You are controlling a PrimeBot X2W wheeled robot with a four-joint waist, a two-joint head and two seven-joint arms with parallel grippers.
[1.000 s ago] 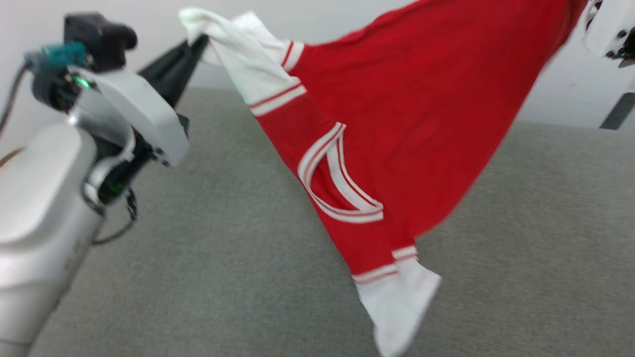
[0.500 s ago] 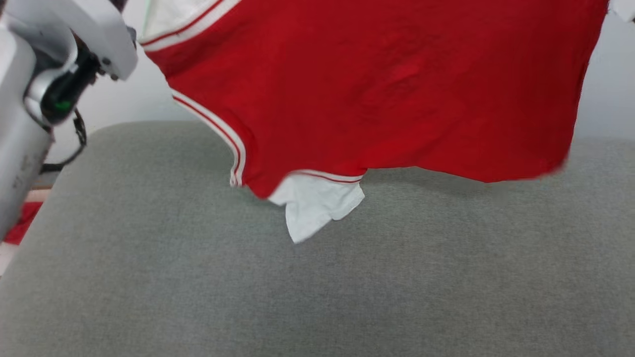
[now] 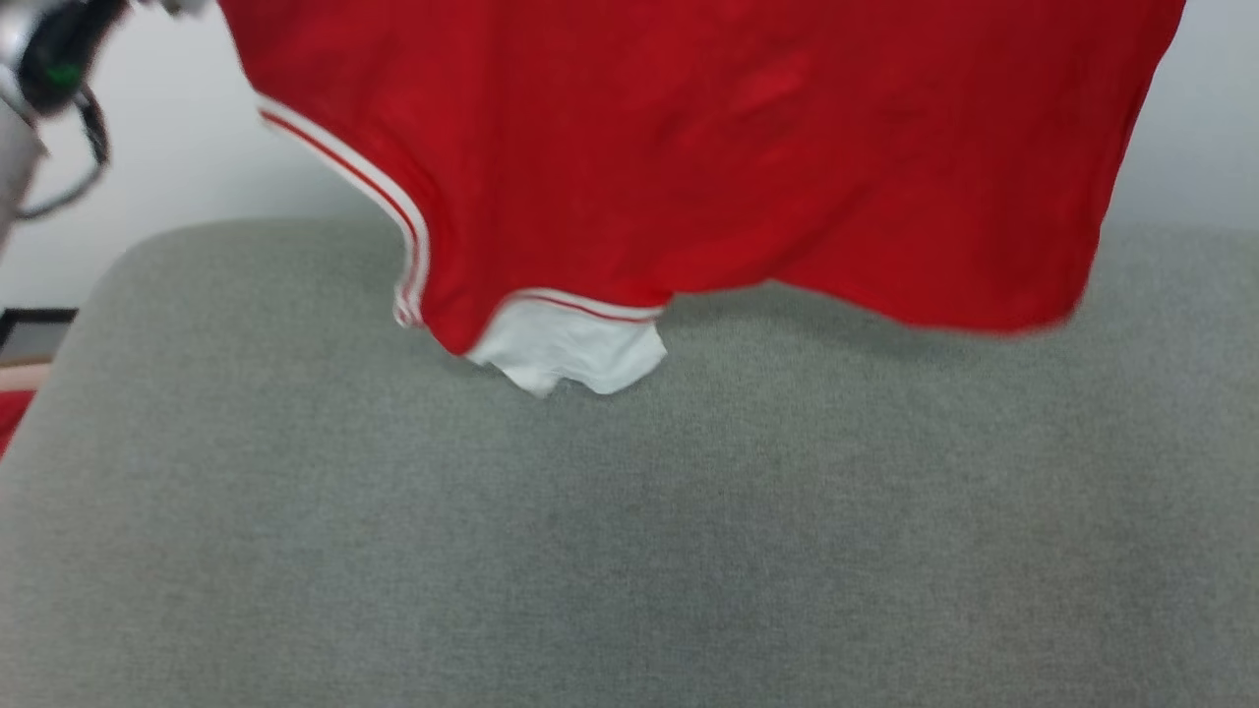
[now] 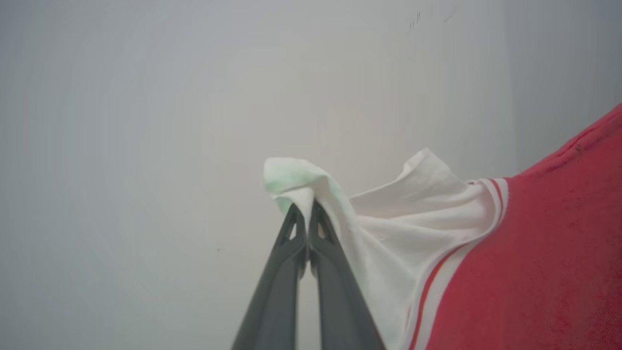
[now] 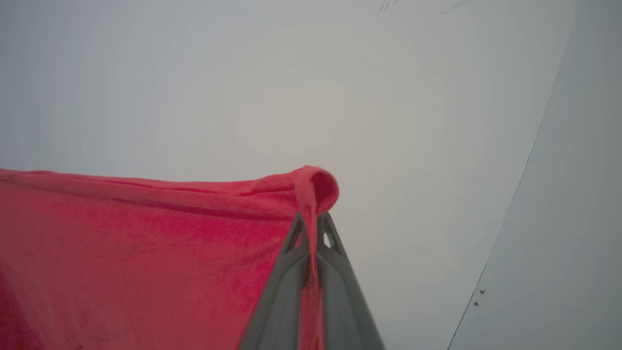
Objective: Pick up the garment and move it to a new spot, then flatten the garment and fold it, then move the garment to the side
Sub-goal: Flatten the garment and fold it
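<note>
The garment (image 3: 689,147), a red jersey with white sleeves and striped trim, hangs spread wide in the air above the grey surface. One white sleeve (image 3: 566,354) dangles at its lowest point, close over the cushion. In the left wrist view my left gripper (image 4: 306,211) is shut on the other white sleeve (image 4: 388,218). In the right wrist view my right gripper (image 5: 311,221) is shut on a red edge of the garment (image 5: 146,243). No lettering faces the head camera.
A wide grey upholstered surface (image 3: 629,551) lies under the garment. A pale wall (image 3: 177,167) stands behind it. Part of my left arm with a cable (image 3: 54,88) is at the top left. A bit of red cloth (image 3: 10,418) sits at the left edge.
Both arms have lifted and pulled the garment taut, from a slanted drape to a wide hanging sheet. The head camera has shifted, and the dangling white sleeve has risen and swung left.
</note>
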